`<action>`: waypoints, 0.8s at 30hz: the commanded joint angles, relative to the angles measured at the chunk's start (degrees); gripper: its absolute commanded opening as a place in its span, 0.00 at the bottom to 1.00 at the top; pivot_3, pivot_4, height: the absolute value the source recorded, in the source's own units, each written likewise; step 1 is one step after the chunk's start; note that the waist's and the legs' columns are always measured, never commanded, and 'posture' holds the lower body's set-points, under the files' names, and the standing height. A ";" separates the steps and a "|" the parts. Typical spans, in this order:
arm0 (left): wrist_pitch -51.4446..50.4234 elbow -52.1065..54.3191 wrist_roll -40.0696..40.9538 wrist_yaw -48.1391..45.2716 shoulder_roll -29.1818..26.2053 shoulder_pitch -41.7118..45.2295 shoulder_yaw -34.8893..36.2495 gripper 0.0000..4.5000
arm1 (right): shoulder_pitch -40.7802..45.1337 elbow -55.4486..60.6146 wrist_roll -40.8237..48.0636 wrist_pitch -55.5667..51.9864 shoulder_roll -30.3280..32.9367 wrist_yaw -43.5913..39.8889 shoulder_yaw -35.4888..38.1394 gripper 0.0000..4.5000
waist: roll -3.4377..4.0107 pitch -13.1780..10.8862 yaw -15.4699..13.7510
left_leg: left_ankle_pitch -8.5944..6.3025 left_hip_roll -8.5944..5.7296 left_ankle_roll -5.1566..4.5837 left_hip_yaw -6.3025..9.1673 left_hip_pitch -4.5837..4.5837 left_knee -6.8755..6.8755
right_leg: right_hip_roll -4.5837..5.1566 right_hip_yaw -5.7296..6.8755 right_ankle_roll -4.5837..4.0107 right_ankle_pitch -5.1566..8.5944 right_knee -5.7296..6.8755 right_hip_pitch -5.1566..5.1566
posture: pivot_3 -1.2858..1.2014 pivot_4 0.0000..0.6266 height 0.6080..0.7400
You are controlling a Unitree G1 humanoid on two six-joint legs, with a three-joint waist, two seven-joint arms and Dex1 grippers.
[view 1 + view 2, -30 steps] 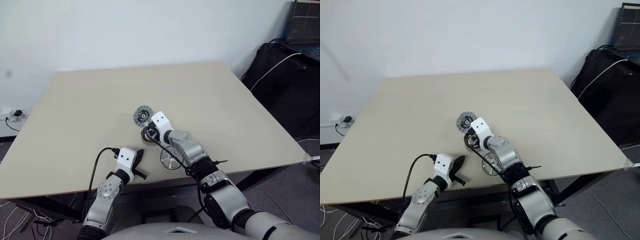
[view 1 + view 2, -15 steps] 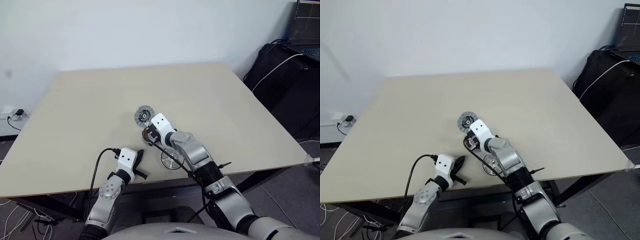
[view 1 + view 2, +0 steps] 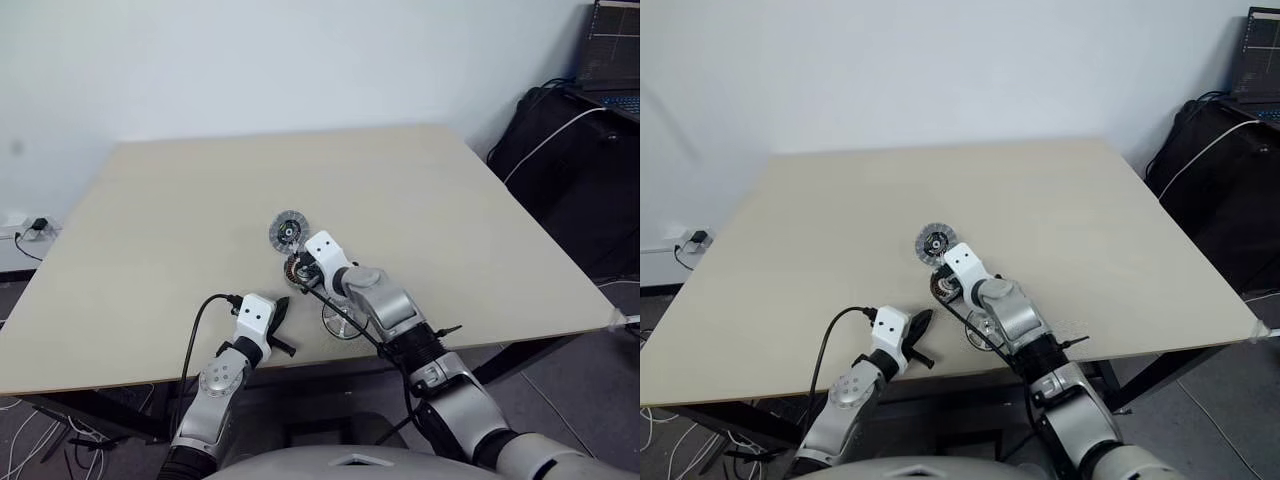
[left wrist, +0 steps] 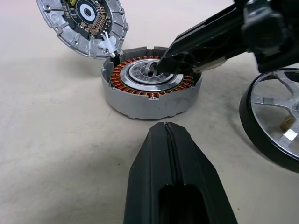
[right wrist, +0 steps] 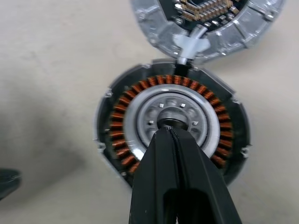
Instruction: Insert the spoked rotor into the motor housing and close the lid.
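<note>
Right claw [image 5: 167, 133], fingers pressed together and empty, tip on the motor housing [image 4: 150, 84] hub, apparently steadying it; spoked rotor [image 4: 275, 116] waits beside.

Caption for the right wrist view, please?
Shut right gripper poised at the silvery centre of the motor housing, with the lid beside it.

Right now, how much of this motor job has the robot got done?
Barely begun. The lid lies open beside the motor housing. The shut right gripper sits at the housing's centre. The spoked rotor lies on the table; inserting it and closing the lid remain.
</note>
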State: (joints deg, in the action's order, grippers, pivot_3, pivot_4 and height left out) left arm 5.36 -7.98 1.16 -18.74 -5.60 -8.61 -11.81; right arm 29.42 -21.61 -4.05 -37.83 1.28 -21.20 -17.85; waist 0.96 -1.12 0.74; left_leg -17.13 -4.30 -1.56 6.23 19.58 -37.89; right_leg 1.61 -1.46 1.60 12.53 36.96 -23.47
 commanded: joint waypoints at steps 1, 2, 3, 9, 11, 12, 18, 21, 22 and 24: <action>0.71 1.70 0.24 0.02 0.27 0.23 0.05 0.00 | 2.44 -1.22 0.33 2.61 -0.78 0.75 1.44 0.01 | 0.00 0.00 0.00 | 0.00 0.00 0.00 0.00 0.00 0.00 | 0.00 0.00 0.00 0.00 0.00 0.00 | 0.52 0.00 1.00; 0.65 1.84 0.26 0.02 0.26 0.19 0.08 0.00 | 2.63 -1.81 0.36 2.97 -0.82 0.80 1.55 0.01 | 0.00 0.00 0.01 | 0.00 0.00 0.00 0.00 0.00 0.00 | 0.00 0.00 0.00 0.00 0.00 0.00 | 0.52 0.00 1.00; 0.62 1.92 0.28 0.03 0.25 0.16 0.10 0.00 | 2.77 -2.26 0.39 3.26 -0.87 0.83 1.65 0.01 | 0.00 0.00 0.00 | 0.00 0.00 0.00 0.00 0.00 0.01 | 0.00 0.00 0.00 0.00 0.00 0.00 | 0.52 0.00 1.00; 0.43 2.26 0.29 0.09 0.21 -0.03 0.18 0.00 | 3.41 -4.39 0.44 4.69 -1.60 0.67 1.86 0.01 | 0.00 0.00 0.01 | 0.00 0.00 0.00 -0.01 0.01 0.01 | 0.00 -0.01 0.00 0.00 0.00 0.01 | 0.52 0.00 1.00; 0.37 2.36 0.31 0.09 0.18 -0.06 0.20 0.00 | 3.58 -4.99 0.38 5.17 -1.84 0.56 1.82 0.01 | 0.00 0.00 0.01 | 0.00 0.00 0.00 0.00 0.00 0.01 | 0.00 -0.01 0.00 0.00 0.00 0.00 | 0.52 0.00 1.00; 0.32 2.40 0.31 0.09 0.17 -0.06 0.22 0.00 | 3.70 -5.36 0.35 5.47 -1.95 0.59 1.84 0.01 | 0.00 0.00 0.02 | 0.00 0.00 0.00 0.00 0.00 0.01 | 0.00 -0.01 0.00 0.00 0.00 0.01 | 0.52 0.00 1.00; 0.01 2.63 0.39 -0.01 0.13 -0.22 0.18 0.00 | 4.34 -6.51 0.37 6.84 -2.41 0.61 2.03 0.01 | 0.00 0.00 0.02 | 0.00 0.00 0.00 0.00 0.01 0.01 | 0.00 -0.01 0.00 0.00 0.01 -0.01 | 0.52 0.00 1.00; -0.12 2.74 0.40 -0.10 0.13 -0.28 0.10 0.00 | 4.50 -6.80 0.35 7.15 -2.41 0.54 2.02 0.01 | 0.00 0.00 0.01 | 0.00 0.00 0.00 0.00 0.01 0.01 | 0.00 -0.01 -0.01 0.00 0.01 0.00 | 0.52 0.00 1.00; -0.16 2.76 0.41 -0.14 0.13 -0.29 0.07 0.00 | 4.58 -6.99 0.32 7.28 -2.40 0.55 2.02 0.01 | 0.00 0.00 0.02 | 0.00 0.00 0.00 0.00 0.01 0.01 | 0.00 -0.02 -0.01 0.00 0.01 0.00 | 0.52 0.00 1.00; -0.23 2.81 0.42 -0.20 0.13 -0.32 0.03 0.00 | 4.75 -7.44 0.27 7.56 -2.42 0.61 2.04 0.01 | 0.00 0.00 0.02 | 0.00 0.00 0.00 0.00 0.01 0.01 | 0.00 -0.01 0.00 0.00 0.01 0.00 | 0.52 0.00 1.00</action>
State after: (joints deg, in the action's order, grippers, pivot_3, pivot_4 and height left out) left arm 5.01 -7.90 1.18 -18.79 -5.65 -9.33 -11.80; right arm 32.43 -29.33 -4.00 -31.57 -0.66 -20.82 -16.77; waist 0.96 -1.12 0.76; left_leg -17.13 -4.30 -1.57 6.23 19.59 -37.88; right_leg 1.61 -1.47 1.60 12.53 36.97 -23.47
